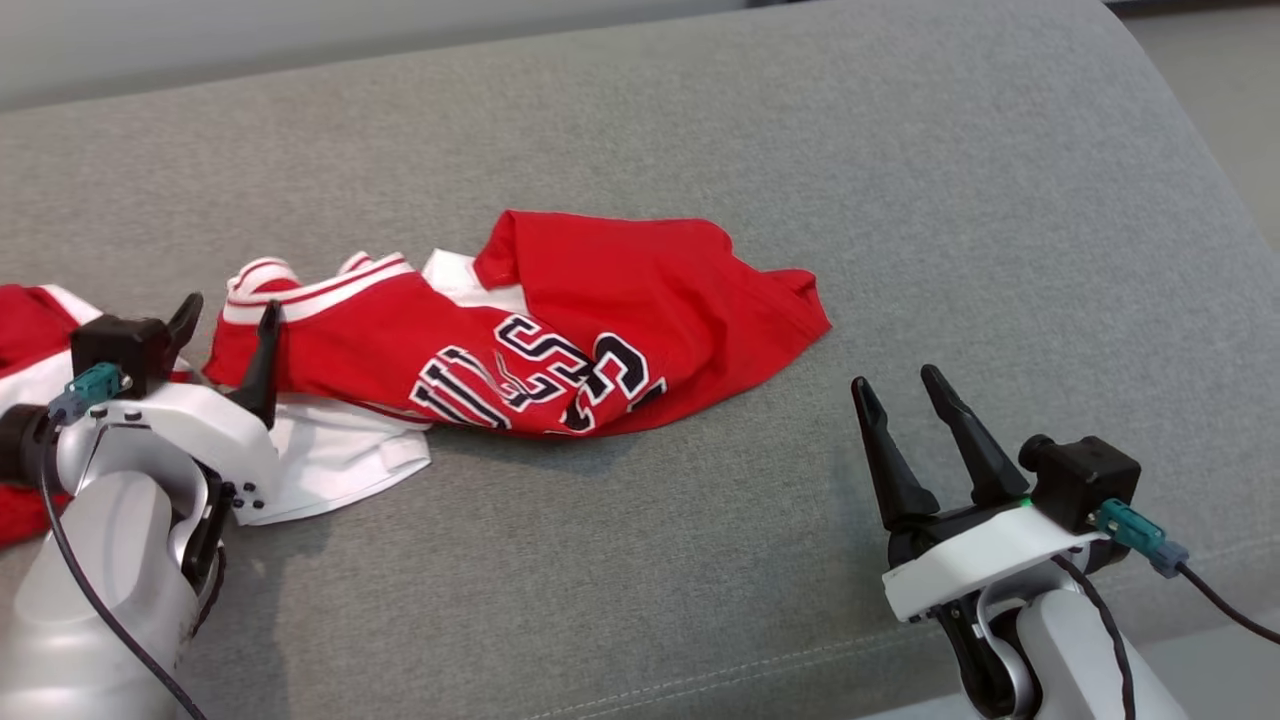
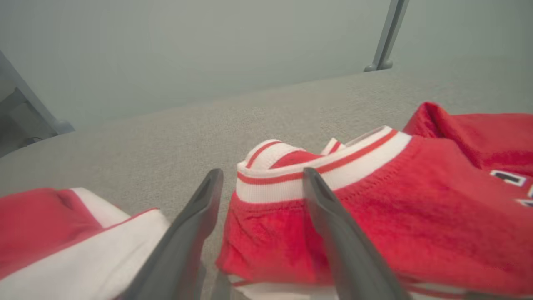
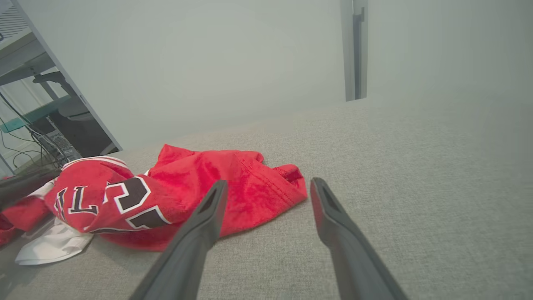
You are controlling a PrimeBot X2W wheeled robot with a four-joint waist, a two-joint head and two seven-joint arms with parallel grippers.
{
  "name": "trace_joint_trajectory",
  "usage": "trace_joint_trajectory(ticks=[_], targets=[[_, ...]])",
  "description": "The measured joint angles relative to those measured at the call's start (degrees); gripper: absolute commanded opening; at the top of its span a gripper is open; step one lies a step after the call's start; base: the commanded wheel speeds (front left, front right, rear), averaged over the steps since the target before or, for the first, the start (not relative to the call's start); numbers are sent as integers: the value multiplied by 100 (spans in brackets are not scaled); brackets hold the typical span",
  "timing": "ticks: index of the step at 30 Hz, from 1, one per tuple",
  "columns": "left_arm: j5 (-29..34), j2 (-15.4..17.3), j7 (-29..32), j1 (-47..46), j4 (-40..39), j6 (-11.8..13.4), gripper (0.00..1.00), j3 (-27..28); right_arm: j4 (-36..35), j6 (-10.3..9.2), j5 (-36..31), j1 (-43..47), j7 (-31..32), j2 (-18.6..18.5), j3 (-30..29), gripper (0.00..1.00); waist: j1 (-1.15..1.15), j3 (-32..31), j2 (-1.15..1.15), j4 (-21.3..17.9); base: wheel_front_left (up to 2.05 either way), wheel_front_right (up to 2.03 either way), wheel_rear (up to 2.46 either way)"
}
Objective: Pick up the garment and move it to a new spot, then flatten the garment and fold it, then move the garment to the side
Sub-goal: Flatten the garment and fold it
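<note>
Head view: judged jersey soft, light, floppy; fancied pinching striped trim; saw left fingers, right fingers spread wide, empty.

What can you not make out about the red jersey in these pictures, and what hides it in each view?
Lettering: head view, folds of the jersey hide part of it.
Red cloth at the left edge: head view, cut off there; the left hand covers any join with the jersey.
Jersey's lower edge: left wrist view, behind the fingers.
</note>
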Motion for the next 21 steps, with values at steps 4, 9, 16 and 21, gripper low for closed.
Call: trace_joint_trajectory(ticks=[4,9,16,21], targets=[[-9,-129,0,27,90,7,100,194,-13,0,-9,0,0,-3,-131,100,0,96,0,-55,0,0,0],[-25,-276,-8,362,-592,7,100,665,-20,0,-8,-8,0,-1,-158,100,0,12,0,168,0,0,0],[32,-720,-8,1155,-969,-12,100,928,116,0,-8,-21,0,-3,-171,100,0,-162,0,620,0,0,0],[57,-981,-8,1569,-825,-19,100,801,133,0,-8,-46,0,-3,-175,100,0,-363,0,889,0,0,0]])
